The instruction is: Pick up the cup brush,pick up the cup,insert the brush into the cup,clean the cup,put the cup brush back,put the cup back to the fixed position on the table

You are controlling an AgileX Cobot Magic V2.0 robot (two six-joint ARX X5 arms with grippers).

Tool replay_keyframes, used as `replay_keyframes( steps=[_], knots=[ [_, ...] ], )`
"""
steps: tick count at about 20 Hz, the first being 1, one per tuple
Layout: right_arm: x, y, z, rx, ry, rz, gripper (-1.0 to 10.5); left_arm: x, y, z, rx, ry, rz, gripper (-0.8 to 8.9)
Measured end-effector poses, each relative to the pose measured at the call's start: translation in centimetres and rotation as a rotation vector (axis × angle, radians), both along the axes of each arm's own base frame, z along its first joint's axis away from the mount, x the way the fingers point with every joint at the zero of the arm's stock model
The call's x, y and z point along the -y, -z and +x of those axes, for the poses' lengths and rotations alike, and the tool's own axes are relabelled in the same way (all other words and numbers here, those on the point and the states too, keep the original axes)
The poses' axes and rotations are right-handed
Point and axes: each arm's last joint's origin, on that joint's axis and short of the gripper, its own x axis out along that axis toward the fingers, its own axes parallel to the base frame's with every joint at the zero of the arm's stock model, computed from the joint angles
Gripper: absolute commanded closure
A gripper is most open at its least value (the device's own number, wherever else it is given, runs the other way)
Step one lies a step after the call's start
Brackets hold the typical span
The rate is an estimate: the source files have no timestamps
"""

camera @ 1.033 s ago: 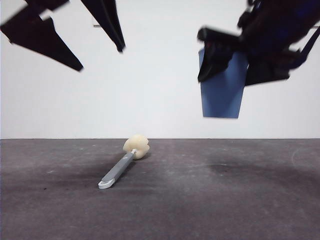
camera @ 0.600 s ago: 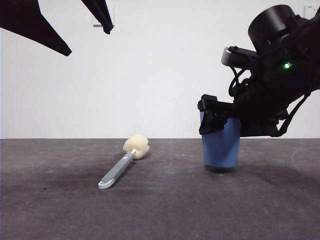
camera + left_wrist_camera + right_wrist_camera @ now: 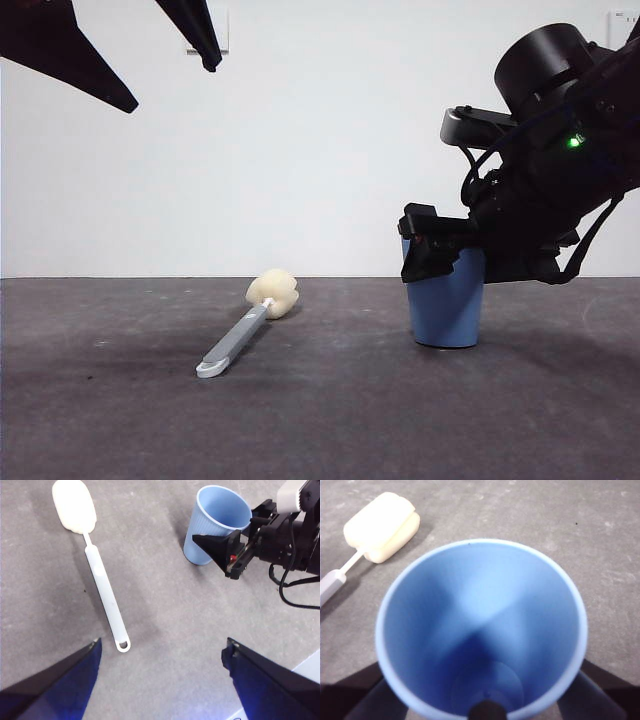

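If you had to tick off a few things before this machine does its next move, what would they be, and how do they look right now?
1. Light blue ribbed plastic cup upright on the dark grey table: ok.
2. Right tool clamped around the cup's rim: ok.
3. Cup empty inside: ok.
4. Grey-handled brush with cream sponge head lying flat, apart from the cup: ok.
5. Left tool open, raised above the brush: ok.
6. Cup at its fixed spot: cannot tell.

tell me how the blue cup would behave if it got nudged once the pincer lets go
The cup looks thin-walled and empty in the right wrist view, so it is probably light and would slide or skid easily on the table. It tapers to a narrower base, so a push near the rim would likely tip it. On its side it would probably roll in a curve.
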Motion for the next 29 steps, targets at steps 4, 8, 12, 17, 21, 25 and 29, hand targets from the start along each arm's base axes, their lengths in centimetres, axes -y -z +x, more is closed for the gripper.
replay_keyframes(
  steps=[4, 8, 12, 17, 21, 25, 29],
  knots=[
    [0.0, 0.0, 0.0, -0.003, -0.003, -0.004, 4.6, -0.1, 0.1, -0.1, -0.012, 0.000, 0.010, 4.04],
    [0.0, 0.2, -0.2, -0.017, -0.003, -0.011, 4.0, -0.1, 0.1, -0.1, -0.014, 0.000, 0.011, 4.04],
    [0.1, -0.4, -0.4, -0.009, -0.003, -0.007, 4.0, -0.1, 0.1, -0.1, -0.014, 0.000, 0.012, 4.04],
    [0.8, -3.6, -1.7, 0.018, -0.002, 0.006, 4.0, -0.1, 0.1, -0.1, -0.014, 0.001, 0.013, 4.04],
    [1.5, -5.6, -5.0, -0.129, -0.035, 0.000, 4.1, -0.2, 0.3, -0.2, -0.012, 0.032, 0.054, 4.04],
    [1.5, -8.4, -9.7, -0.208, -0.132, 0.032, 4.1, -0.4, 0.7, -0.5, -0.035, 0.070, 0.118, 4.04],
    [2.0, -9.9, -14.2, -0.279, -0.209, 0.023, 4.1, -0.7, 1.1, -0.9, -0.070, 0.105, 0.176, 4.06]
  ],
)
